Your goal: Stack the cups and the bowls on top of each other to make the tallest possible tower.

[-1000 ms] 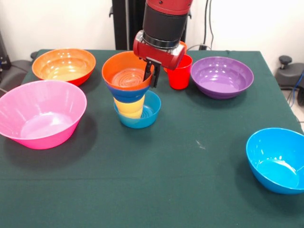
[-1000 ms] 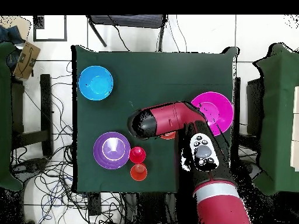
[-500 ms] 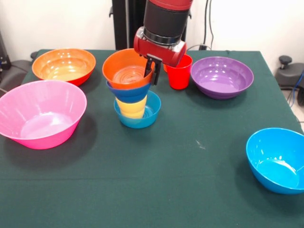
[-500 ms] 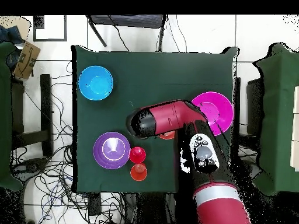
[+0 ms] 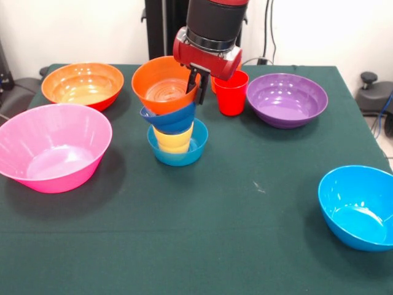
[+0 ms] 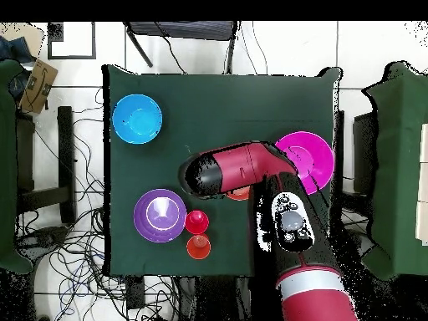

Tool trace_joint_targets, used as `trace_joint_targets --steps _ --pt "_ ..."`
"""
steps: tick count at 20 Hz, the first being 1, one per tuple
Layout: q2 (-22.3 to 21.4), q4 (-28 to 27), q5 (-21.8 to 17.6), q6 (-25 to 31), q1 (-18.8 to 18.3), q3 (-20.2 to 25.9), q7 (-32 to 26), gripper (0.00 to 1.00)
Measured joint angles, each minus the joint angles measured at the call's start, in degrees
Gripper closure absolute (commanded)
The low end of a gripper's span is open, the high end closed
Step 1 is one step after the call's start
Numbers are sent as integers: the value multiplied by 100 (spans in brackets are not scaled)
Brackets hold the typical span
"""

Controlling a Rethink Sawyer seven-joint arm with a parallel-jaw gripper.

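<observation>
The tower [image 5: 174, 136] stands mid-table: a small blue bowl [image 5: 182, 152] on the cloth, the yellow cup [image 5: 174, 139] in it, a second small blue bowl [image 5: 172, 119] on the cup, and the small orange bowl [image 5: 163, 86] on top. My gripper [image 5: 198, 90] is shut on the orange bowl's right rim. The orange bowl and the blue bowl under it lean to the left. The red cup [image 5: 232, 93] stands just right of the gripper, with the orange cup [image 6: 198, 246] behind it. In the overhead view the arm [image 6: 238, 171] hides the tower.
The large pink bowl [image 5: 53, 147] and large orange bowl [image 5: 82, 84] are at the left. The purple bowl [image 5: 286, 99] is at the right rear and the bright blue bowl [image 5: 358, 206] at the right front. A dark green cloth [image 5: 202, 233] covers the table.
My gripper has risen a little with the orange bowl's rim in it. The orange bowl and the blue bowl under it have lifted and tilted on the yellow cup.
</observation>
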Motion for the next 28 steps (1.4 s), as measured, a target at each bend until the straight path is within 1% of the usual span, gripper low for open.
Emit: trace_joint_targets --steps 12,16,23,28 --pt "30 -4 -2 0 6 0 0 100" --pt "72 -18 -71 0 23 0 0 100" --pt "158 -68 -314 0 72 1 0 100" --pt "294 -125 -442 0 109 2 0 100"
